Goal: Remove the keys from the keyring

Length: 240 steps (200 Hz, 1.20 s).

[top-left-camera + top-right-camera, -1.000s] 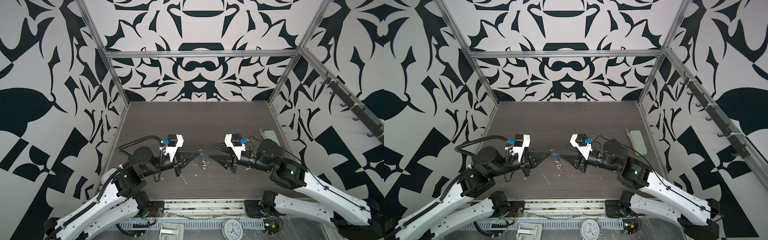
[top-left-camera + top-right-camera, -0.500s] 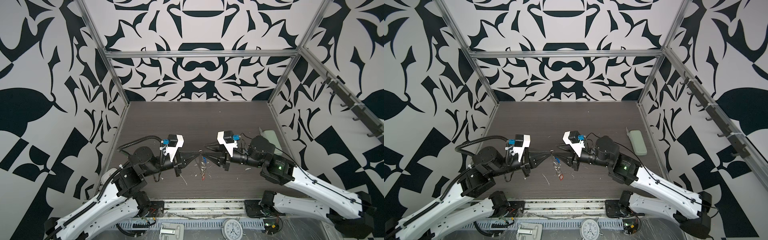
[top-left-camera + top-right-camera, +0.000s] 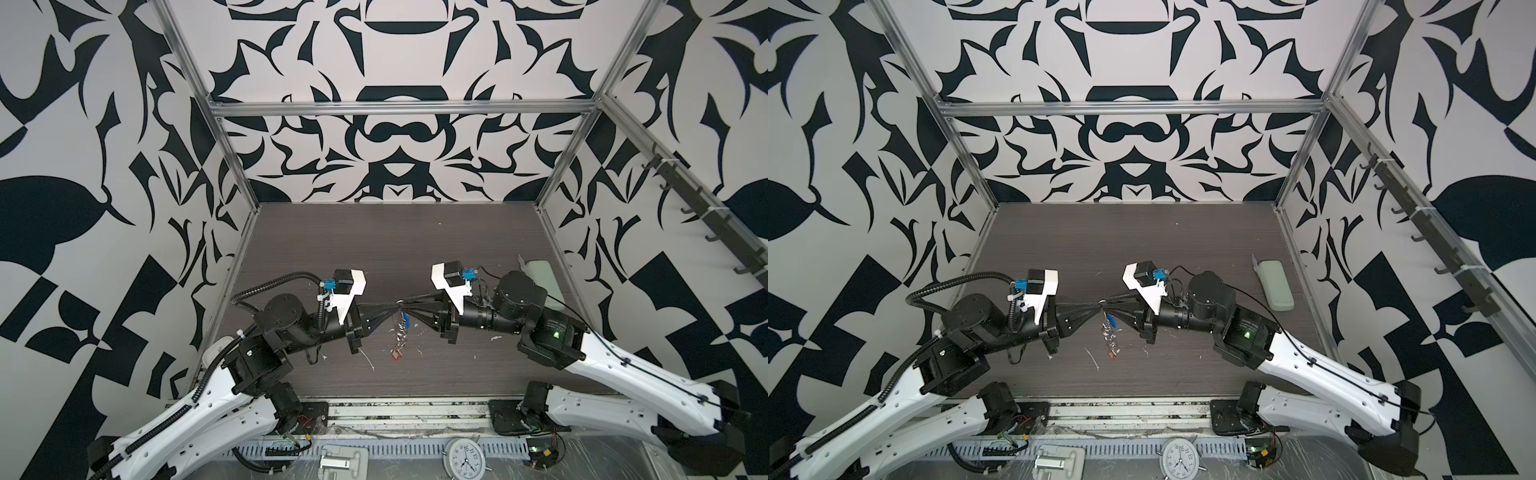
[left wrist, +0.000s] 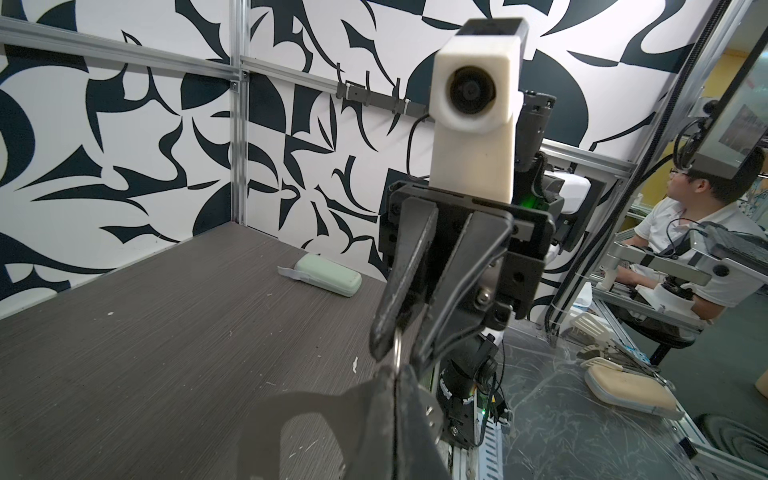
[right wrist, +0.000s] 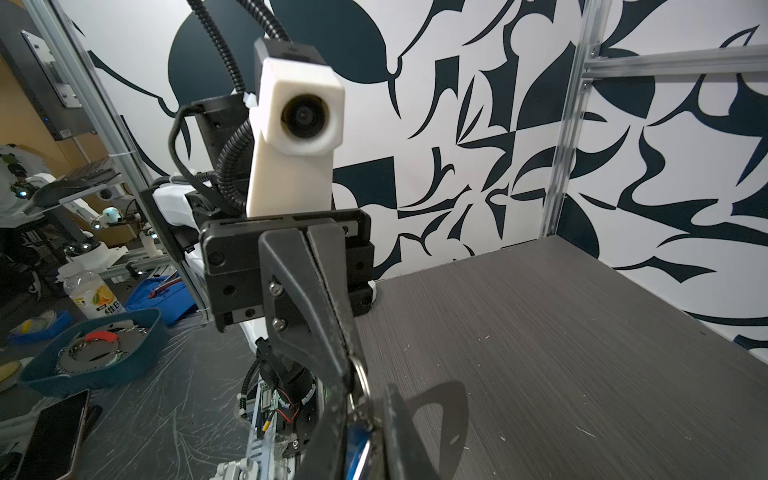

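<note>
Left fingers (image 3: 382,314) are pressed together on the top ring of the keyring (image 3: 400,335), above the dark bench (image 3: 374,249). From it hang the blue-tagged key (image 3: 407,321) and, lowest, the red-tagged key (image 3: 395,354), over scattered white scraps (image 3: 370,362). Right fingers (image 3: 424,316) meet them tip to tip, closing on the same ring. At far right a pale-green case (image 3: 540,270) lies by the wall, partly hidden behind the right arm.

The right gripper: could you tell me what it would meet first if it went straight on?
The left gripper, nearly tip to tip with the right gripper; only the keyring lies between.
</note>
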Tool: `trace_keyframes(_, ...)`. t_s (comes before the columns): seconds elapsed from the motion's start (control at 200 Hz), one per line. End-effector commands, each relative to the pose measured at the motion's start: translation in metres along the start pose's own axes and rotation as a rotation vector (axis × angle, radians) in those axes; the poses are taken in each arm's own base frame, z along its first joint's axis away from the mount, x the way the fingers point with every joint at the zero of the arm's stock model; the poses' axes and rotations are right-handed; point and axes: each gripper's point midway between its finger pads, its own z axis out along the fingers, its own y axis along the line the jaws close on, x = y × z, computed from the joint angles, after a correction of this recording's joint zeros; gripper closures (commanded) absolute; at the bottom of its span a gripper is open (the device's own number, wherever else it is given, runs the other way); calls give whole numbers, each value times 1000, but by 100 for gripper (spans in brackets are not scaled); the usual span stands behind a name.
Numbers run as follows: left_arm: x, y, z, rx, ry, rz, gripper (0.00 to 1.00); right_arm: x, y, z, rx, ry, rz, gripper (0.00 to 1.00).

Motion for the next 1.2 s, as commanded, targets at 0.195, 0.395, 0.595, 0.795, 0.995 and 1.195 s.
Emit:
trace_keyframes(0.195,-11,-1,-5,-23,-9,-22,71,-19,5,-17,20,-17,-39,100)
trace_keyframes(0.395,-1,5,-14,-80,58,-24,52,-2,6,-22,27,151,-46,100)
trace_keyframes(0.595,15,-11,4,44,230,-62,55,11,5,-22,22,287,-53,100)
trace_keyframes(0.795,21,-17,11,92,323,-74,60,7,7,-22,12,335,-69,100)
trace_keyframes(0.995,24,-18,13,106,359,-74,68,6,9,-20,-10,364,-73,100)
trace_keyframes(1.195,25,-16,15,100,376,-65,72,7,10,-17,-26,384,-71,100)
